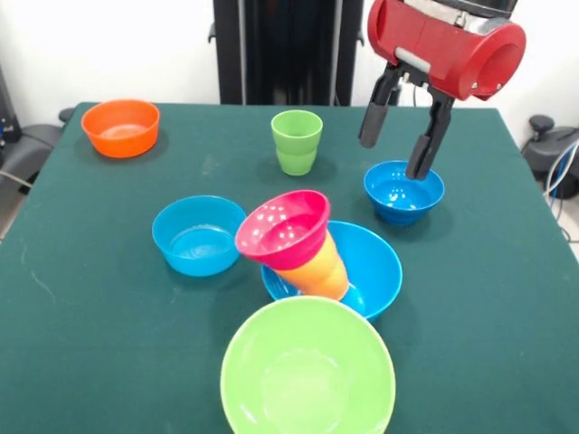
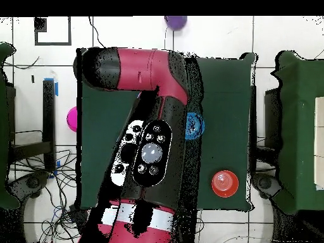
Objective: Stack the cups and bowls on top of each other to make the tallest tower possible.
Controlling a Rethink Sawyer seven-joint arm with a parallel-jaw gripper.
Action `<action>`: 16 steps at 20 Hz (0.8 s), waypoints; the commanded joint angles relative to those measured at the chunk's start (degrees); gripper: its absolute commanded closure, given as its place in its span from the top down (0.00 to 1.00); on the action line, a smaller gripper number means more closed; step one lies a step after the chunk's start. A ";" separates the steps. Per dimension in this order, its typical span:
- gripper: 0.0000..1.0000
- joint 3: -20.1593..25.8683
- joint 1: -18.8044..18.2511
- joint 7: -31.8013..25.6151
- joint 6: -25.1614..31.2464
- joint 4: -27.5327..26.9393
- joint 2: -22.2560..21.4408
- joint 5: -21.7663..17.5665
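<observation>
My gripper [image 1: 393,155] is open and empty, its two black fingers hanging high above the table, with a small blue bowl [image 1: 403,192] at the right. A second small blue bowl [image 1: 199,235] sits left of centre and shows in the overhead view [image 2: 194,125]. The large blue bowl [image 1: 375,271] holds the tilted orange-yellow cup [image 1: 326,268], with the small pink-red bowl [image 1: 283,228] leaning on top: a slanted tower. The light green cup [image 1: 297,141] stands upright at the back. The small orange bowl [image 1: 120,127] is far left. The large lime green bowl [image 1: 308,375] is nearest the camera.
The green table [image 1: 81,298] ends close behind the orange bowl and the cup. In the overhead view the arm [image 2: 152,145] hides most of the table; the orange bowl [image 2: 223,183] shows beside it. A purple round thing [image 2: 175,21] lies beyond the table's edge.
</observation>
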 commanded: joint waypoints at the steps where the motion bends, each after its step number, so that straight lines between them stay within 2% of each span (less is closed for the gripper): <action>1: 1.00 5.64 -0.06 2.53 -3.90 8.29 0.80 0.49; 10: 1.00 5.50 0.08 1.80 -5.05 8.23 0.66 0.00; 16: 1.00 3.33 1.52 1.50 -3.01 10.09 -4.31 -0.56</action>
